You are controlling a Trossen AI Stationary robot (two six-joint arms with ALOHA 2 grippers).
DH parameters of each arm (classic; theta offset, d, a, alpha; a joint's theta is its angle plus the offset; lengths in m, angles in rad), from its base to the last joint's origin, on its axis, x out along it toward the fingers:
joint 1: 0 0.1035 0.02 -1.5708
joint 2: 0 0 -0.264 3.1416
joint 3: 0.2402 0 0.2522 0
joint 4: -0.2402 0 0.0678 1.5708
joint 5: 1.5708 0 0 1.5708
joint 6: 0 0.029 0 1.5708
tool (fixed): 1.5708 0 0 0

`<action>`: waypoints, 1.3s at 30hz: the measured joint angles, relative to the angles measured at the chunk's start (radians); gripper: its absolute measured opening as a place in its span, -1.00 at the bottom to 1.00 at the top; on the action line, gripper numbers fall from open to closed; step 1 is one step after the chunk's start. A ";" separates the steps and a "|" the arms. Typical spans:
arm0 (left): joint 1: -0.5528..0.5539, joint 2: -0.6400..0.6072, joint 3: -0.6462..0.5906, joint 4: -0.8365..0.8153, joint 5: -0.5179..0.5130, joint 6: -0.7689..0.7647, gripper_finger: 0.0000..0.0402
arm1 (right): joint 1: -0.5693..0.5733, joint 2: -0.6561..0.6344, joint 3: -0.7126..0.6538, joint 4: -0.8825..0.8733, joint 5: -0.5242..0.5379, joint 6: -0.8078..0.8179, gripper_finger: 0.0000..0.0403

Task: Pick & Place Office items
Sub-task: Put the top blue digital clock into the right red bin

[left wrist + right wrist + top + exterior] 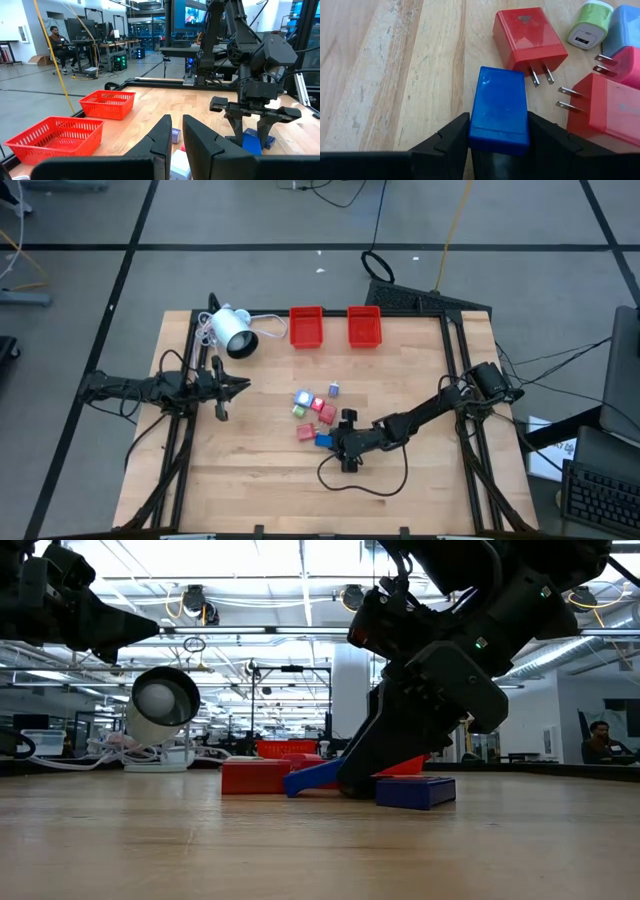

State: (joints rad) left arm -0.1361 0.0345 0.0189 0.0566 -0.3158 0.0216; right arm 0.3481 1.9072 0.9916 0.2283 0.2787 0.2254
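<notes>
**Table stock, largest to smallest: right arm gripping a blue charger block**

1. Table (250,480): pale wood, and it is carrying everything I am listing below.

2. Left arm: I am seeing it resting over the table's left side. Its left gripper (237,386) is sitting well apart from the cluster of pieces, fingers (200,142) slightly apart on nothing.

3. Right arm: it is reaching in from the right edge toward the table's middle. Its right gripper (346,442) is standing low over the near end of the cluster, fingers (451,137) grasping the blue block (499,110) on its two long sides. In the low view the block is sitting tilted, one end lifted off the wood.

4. White cylindrical lamp (233,331): it is lying at the far left of the table, cable coiled beside it.

5. Two red trays (306,326) and (364,326): they are standing side by side at the far edge, near each other but not touching.

6. Office items (312,410), loose at mid-table:
 - red plug block (529,38), prongs pointing toward the blue block, just beside it;
 - second red plug block (610,107), lying near the right fingers;
 - green-and-white block (590,22), showing a port on one face;
 - pale blue piece (334,389), sitting a little apart on the far side.
</notes>
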 joint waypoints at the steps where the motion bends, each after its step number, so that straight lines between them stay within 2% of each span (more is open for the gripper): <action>1: 0.000 0.000 0.000 0.000 0.000 0.000 -0.77 | 0.000 0.000 0.000 0.000 0.000 -0.001 -0.15; 39: 0.000 0.000 0.000 0.000 0.000 0.000 -0.77 | -0.002 -0.003 0.000 -0.001 -0.020 -0.012 -0.15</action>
State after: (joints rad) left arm -0.1362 0.0345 0.0189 0.0566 -0.3161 0.0217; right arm 0.3462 1.9045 0.9916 0.2277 0.2588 0.2131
